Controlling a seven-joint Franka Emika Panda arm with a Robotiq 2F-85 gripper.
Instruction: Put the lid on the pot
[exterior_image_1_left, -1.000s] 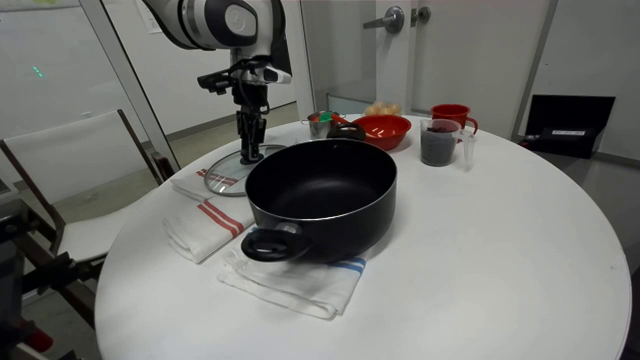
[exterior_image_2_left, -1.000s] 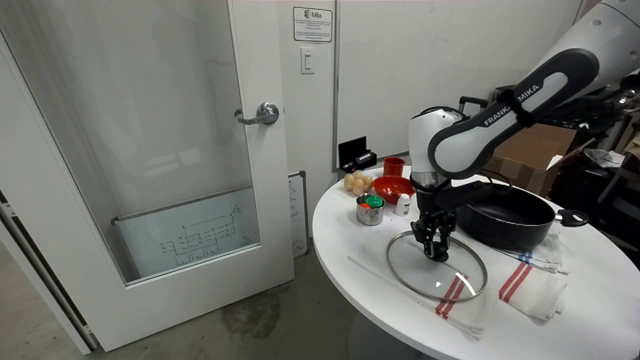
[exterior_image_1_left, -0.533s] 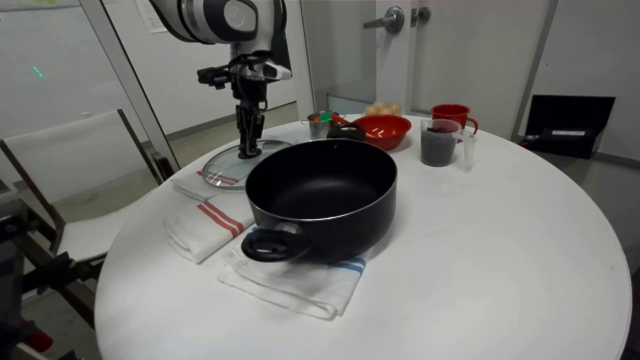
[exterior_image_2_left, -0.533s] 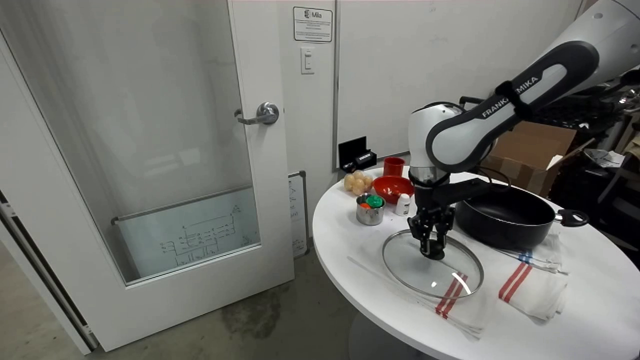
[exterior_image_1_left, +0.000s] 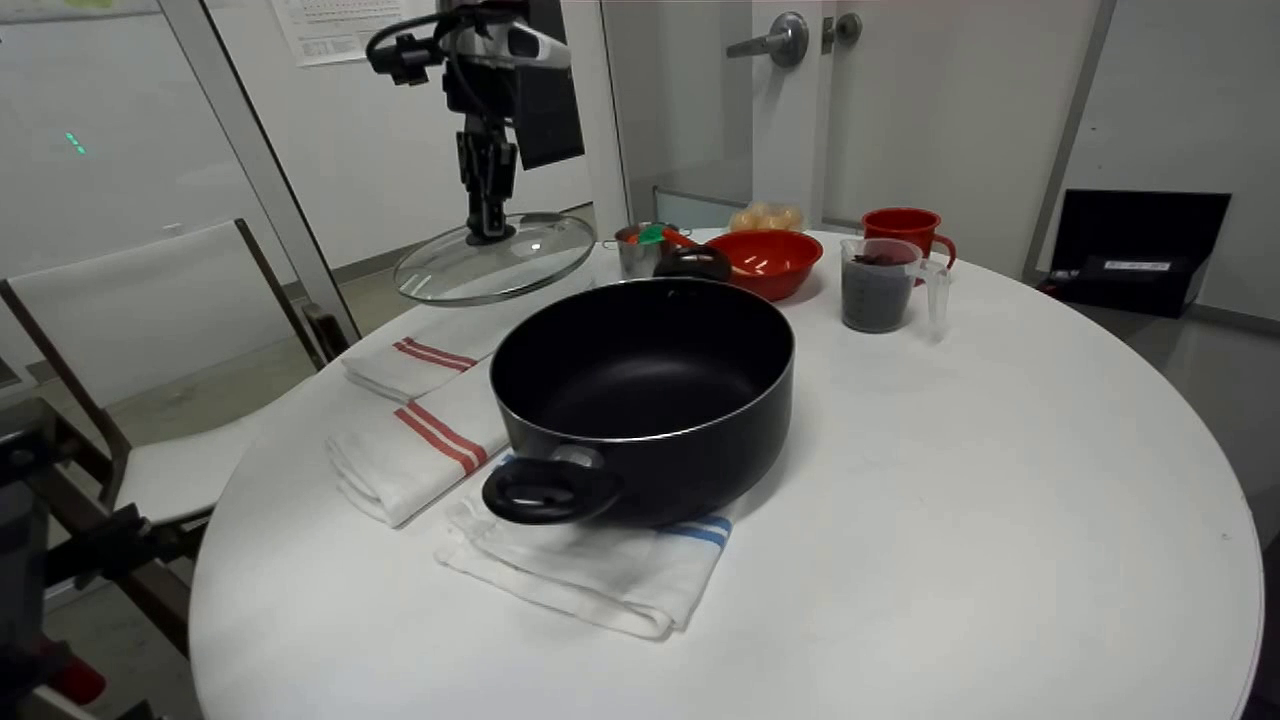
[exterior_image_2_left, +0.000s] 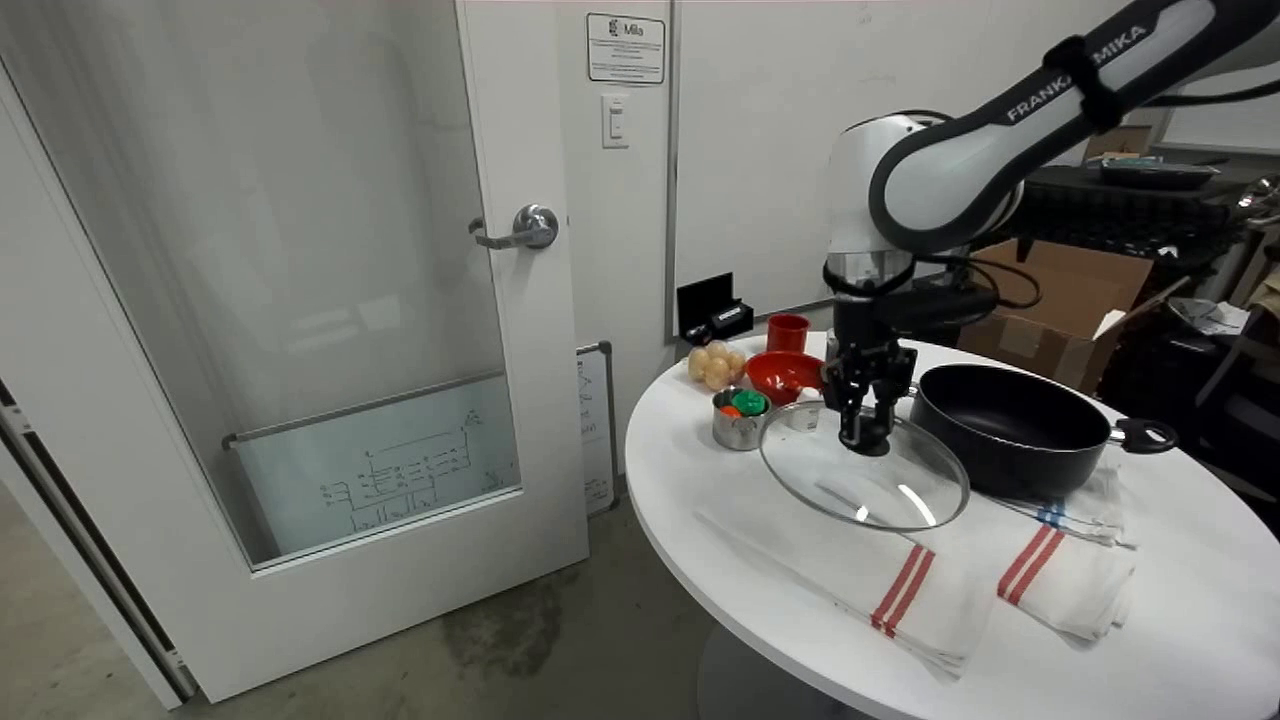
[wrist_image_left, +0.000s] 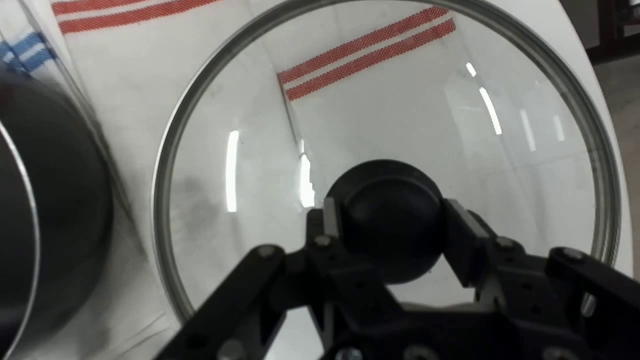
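Note:
The clear glass lid with a metal rim hangs in the air in both exterior views (exterior_image_1_left: 455, 275) (exterior_image_2_left: 830, 490), beside the pot and slightly tilted. My gripper (exterior_image_1_left: 489, 222) is shut on the lid's black knob. In the wrist view the fingers (wrist_image_left: 390, 215) press on both sides of the knob (wrist_image_left: 392, 215), with the lid's glass (wrist_image_left: 390, 125) spread out below. The black pot (exterior_image_1_left: 700, 465) stands uncovered on a blue-striped towel, its dark inside visible. It also shows in an exterior view right of the lid (exterior_image_2_left: 1000, 455) and at the wrist view's left edge (wrist_image_left: 60, 200).
Red-striped towels (exterior_image_1_left: 415, 450) lie beside the pot on the round white table (exterior_image_1_left: 950, 560). A small metal pot (exterior_image_2_left: 740, 430), a red bowl (exterior_image_1_left: 785, 265), a white bottle (exterior_image_2_left: 806, 412), a measuring cup (exterior_image_1_left: 875, 295) and a red mug (exterior_image_1_left: 900, 225) stand toward the far side.
The gripper has risen with the lid in it, lifting it from just above the towel to well over the table. The pot and the other objects have not moved.

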